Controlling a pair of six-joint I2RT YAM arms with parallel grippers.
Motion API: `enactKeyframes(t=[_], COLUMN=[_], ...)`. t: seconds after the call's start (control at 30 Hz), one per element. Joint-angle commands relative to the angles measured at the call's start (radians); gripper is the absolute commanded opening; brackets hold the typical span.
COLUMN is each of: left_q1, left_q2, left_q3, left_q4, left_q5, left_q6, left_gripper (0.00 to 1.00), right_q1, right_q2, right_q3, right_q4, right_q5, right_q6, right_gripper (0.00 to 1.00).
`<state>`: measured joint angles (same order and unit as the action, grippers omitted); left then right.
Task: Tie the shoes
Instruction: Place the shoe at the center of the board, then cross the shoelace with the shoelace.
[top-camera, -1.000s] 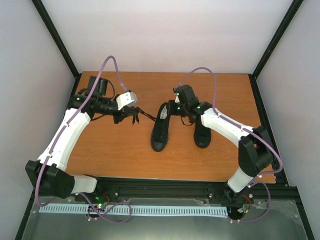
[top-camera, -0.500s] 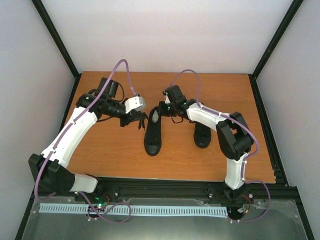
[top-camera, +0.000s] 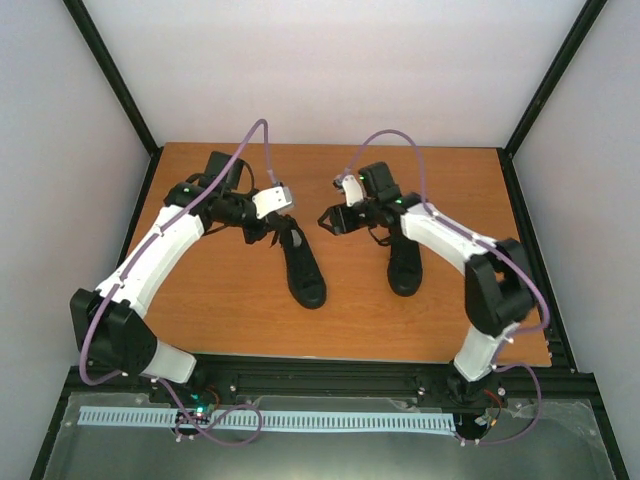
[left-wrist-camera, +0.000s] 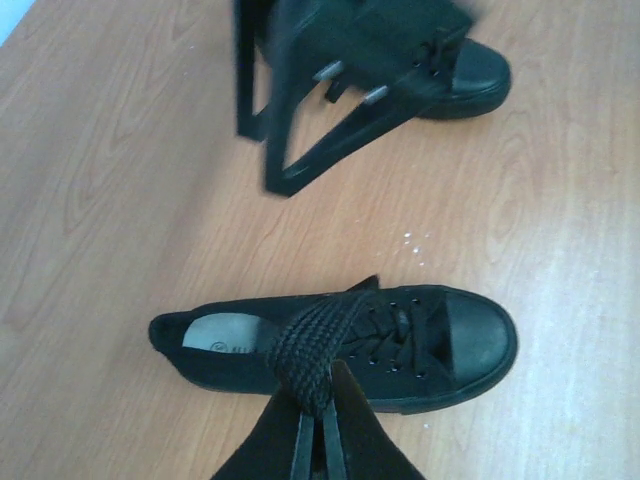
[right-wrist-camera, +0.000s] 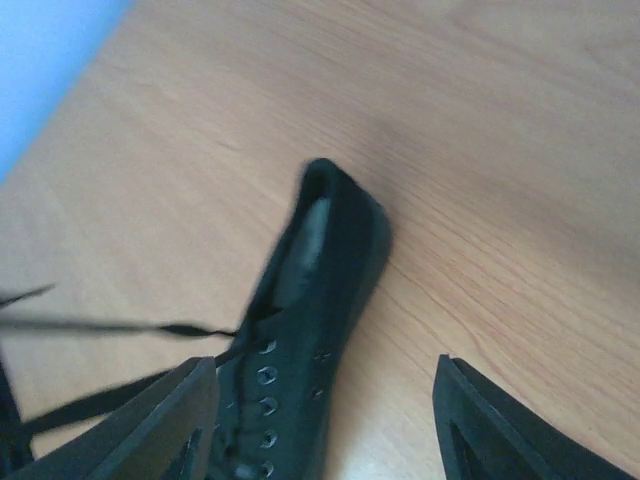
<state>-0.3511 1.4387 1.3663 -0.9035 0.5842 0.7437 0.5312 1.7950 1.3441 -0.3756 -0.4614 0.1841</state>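
Observation:
Two black shoes lie on the wooden table: the left shoe (top-camera: 304, 270) (left-wrist-camera: 340, 345) (right-wrist-camera: 312, 320) and the right shoe (top-camera: 405, 265) (left-wrist-camera: 468, 78). My left gripper (top-camera: 272, 228) (left-wrist-camera: 320, 425) hovers by the left shoe's heel, shut on a loop of its black lace (left-wrist-camera: 312, 345) that rises from the eyelets. My right gripper (top-camera: 330, 220) (right-wrist-camera: 325, 425) (left-wrist-camera: 290, 140) hangs open above the table between the shoes, just right of the left shoe's heel, with nothing between its fingers. A thin lace end (right-wrist-camera: 100, 326) stretches off to the left in the right wrist view.
Black frame posts stand at the table's back corners (top-camera: 150, 150). Grey walls close in three sides. The arm bases sit on a black rail (top-camera: 330, 380) along the near edge. Bare wood (top-camera: 220, 300) shows in front of the shoes and behind them.
My right gripper has opened and let go of the lace. The left shoe's heel has swung left. My left gripper has moved slightly right, still shut on the lace.

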Motion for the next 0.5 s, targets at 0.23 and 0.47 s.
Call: enactKeyframes(t=[0.23, 0.47], left_q1=[-0.003, -0.002], left_q2=[0.071, 0.086], left_q3=[0.085, 0.095], left_q4=[-0.014, -0.027], left_q5=[-0.105, -0.095], left_q6=[0.014, 0.006], left_gripper=[0.01, 0.01], right_q1=[0.068, 0.071], right_q2=[-0.209, -0.092], right_q3=[-0.196, -0.107], right_q4=[0.403, 0.475], right_q5=[-0.299, -0.325], right_q6=[-0.285, -0.253], right_gripper=[0.63, 0.60])
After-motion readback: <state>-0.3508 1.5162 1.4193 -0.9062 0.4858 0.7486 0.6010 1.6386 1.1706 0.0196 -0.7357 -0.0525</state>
